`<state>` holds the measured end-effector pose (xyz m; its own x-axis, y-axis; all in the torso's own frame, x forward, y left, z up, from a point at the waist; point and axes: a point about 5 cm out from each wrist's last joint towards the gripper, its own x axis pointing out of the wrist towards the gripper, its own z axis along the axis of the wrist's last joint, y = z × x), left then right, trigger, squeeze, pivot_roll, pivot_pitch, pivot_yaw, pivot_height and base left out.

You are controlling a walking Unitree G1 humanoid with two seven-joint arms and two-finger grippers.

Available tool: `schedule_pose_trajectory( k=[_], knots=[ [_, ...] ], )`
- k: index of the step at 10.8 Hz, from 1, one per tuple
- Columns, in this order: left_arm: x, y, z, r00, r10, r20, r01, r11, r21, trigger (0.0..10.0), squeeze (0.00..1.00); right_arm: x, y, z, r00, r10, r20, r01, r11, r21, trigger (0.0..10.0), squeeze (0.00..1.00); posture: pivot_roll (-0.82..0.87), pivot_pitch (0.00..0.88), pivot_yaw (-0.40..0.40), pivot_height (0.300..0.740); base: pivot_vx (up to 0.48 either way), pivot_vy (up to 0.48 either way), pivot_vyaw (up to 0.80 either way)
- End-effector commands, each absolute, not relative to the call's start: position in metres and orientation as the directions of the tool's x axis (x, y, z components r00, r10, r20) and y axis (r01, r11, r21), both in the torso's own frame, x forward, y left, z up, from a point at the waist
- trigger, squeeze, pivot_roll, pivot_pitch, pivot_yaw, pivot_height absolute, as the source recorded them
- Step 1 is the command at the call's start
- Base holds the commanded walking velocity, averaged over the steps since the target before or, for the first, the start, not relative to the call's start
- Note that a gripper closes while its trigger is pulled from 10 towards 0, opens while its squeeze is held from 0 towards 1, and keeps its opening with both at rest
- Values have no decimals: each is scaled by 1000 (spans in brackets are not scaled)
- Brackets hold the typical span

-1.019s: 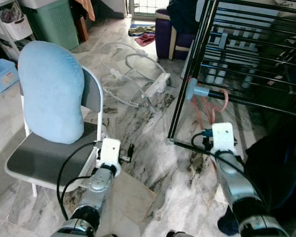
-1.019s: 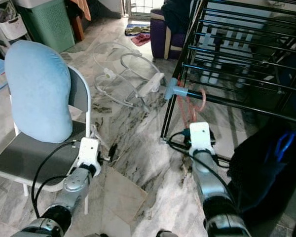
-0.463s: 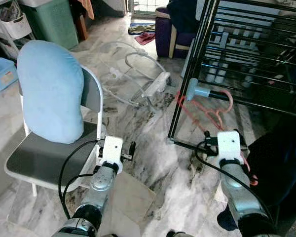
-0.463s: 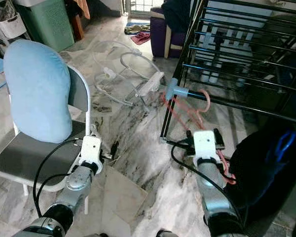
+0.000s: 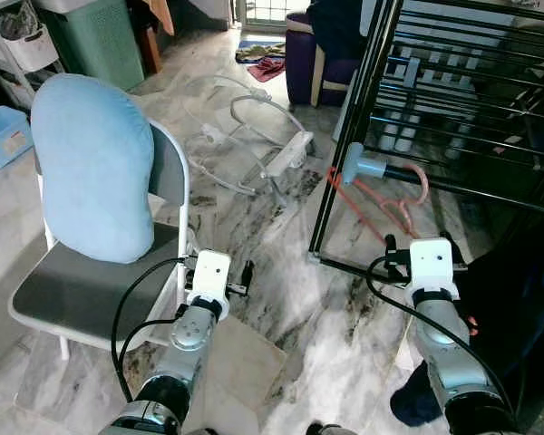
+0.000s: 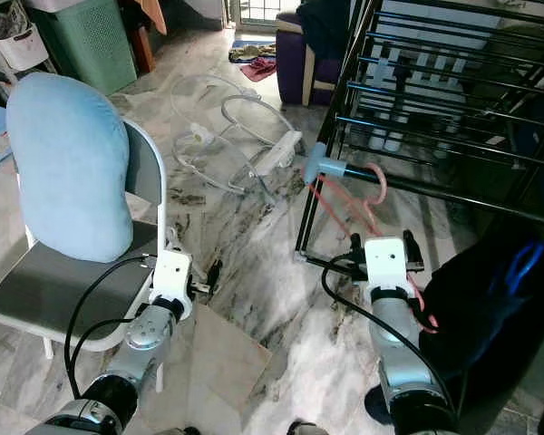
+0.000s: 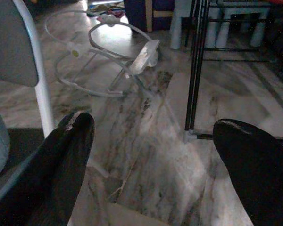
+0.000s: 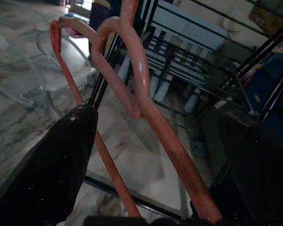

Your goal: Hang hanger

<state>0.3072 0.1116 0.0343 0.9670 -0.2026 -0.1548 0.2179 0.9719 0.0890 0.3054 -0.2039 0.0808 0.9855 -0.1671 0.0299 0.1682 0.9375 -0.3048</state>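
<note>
Fingers [image 8: 61,160] of my right gripper [image 8: 151,165] stand wide apart, one black finger on each side of the salmon-pink hanger [image 8: 146,94]; I cannot see either pad pressing on it, so I cannot tell whether anything is held. From the head camera the right gripper [image 5: 417,256] is low, just in front of the black drying rack [image 5: 453,109], close to the rack's bottom rail. I count one hanger: its hook [image 5: 420,184] is looped over a raised front bar of the rack, just beside the single pale blue connector [image 5: 355,166] on the rack's corner post, and its body slants down from there to my gripper. The lower end of the hanger is hidden behind my wrist, apart from a short pink piece showing at the arm's right edge.

My left gripper [image 7: 151,155] is open and empty, over the marble floor [image 5: 281,227] well to the left of the rack, beside the one folding chair [image 5: 91,290]. One light blue cushion [image 5: 91,168] leans on the chair back. One white tubular frame [image 5: 254,136] lies on the floor between the chair and the rack. A dark garment [image 5: 517,299] at the rack's right is cut off by the picture edge.
</note>
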Motion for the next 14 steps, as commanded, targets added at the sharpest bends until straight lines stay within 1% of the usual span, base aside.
schedule_pose_trajectory(
  k=[1, 2, 5, 7, 8, 14],
  knots=[
    [304, 112, 30, 965, -197, -173, 216, 972, 95, 10000, 0, 304, -206, 83, 983, -176, 44, 181, 937, -299, 10000, 1000, -97, 106, 11, 740, 0, 0, 0],
    [304, 111, 30, 964, -199, -175, 218, 971, 95, 10000, 0, 304, -205, 84, 984, -173, 49, 180, 938, -298, 10000, 1000, -100, 105, 11, 740, 0, 0, 0],
    [306, 109, 31, 963, -203, -177, 222, 970, 95, 10000, 0, 304, -205, 85, 986, -160, 53, 169, 941, -293, 10000, 1000, -111, 103, 9, 740, -220, 0, 0],
    [305, 107, 29, 960, -211, -185, 231, 969, 92, 10000, 0, 303, -204, 85, 987, -151, 52, 160, 944, -288, 10000, 1000, -116, 103, 9, 740, 0, 0, 0],
    [304, 106, 29, 959, -212, -189, 232, 968, 92, 10000, 0, 303, -203, 85, 988, -144, 50, 152, 947, -282, 10000, 1000, -121, 101, 9, 740, -247, 0, 0],
    [304, 106, 27, 957, -211, -199, 233, 968, 98, 10000, 0, 303, -202, 87, 990, -133, 53, 143, 948, -284, 10000, 1000, -121, 101, 6, 740, -393, 0, 0]
  ],
)
